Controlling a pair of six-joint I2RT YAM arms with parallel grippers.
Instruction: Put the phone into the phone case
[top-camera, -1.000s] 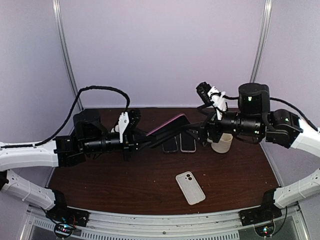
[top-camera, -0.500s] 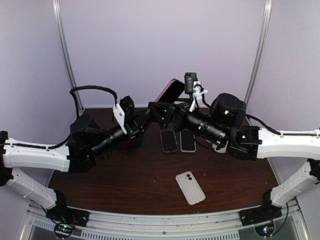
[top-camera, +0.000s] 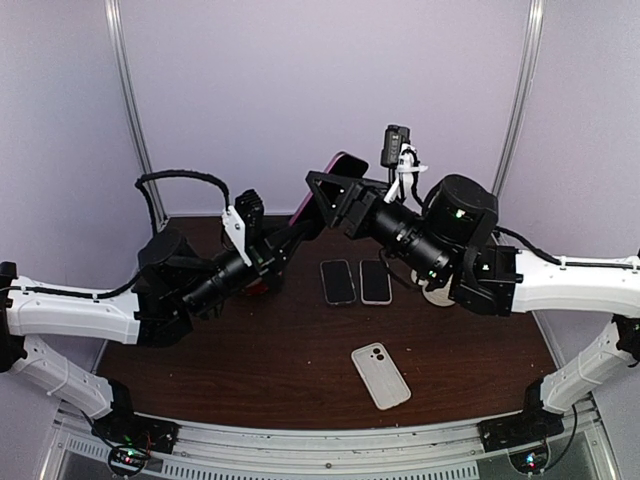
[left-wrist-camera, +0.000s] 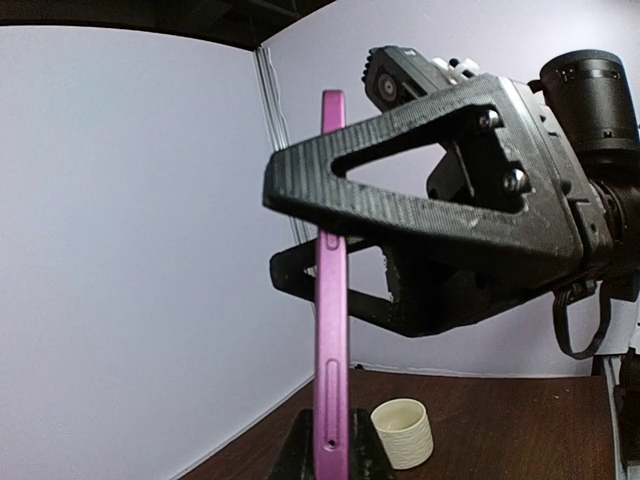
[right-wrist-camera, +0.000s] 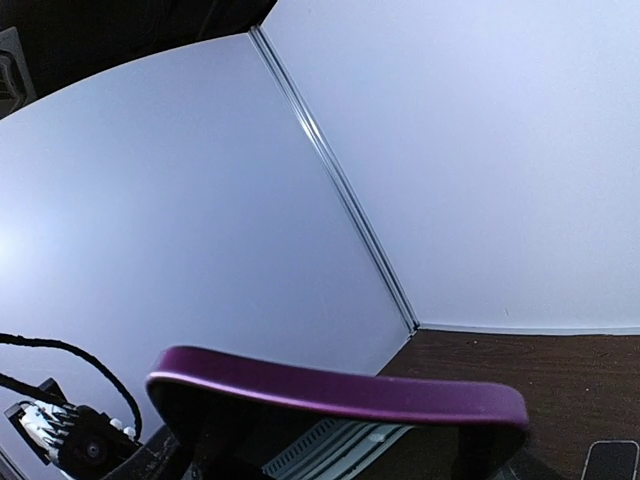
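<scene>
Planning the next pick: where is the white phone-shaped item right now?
Top view: the white phone-shaped item lies flat on the table, right of centre, nearer the arm bases than the two dark phones, touching nothing.

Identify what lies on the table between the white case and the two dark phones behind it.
Nothing: the top view shows bare brown table between the white case and the two dark phones.

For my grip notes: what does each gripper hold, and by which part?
The left gripper holds the pink phone by its bottom end. The right gripper has its fingers around the top end; whether it grips cannot be told.
</scene>
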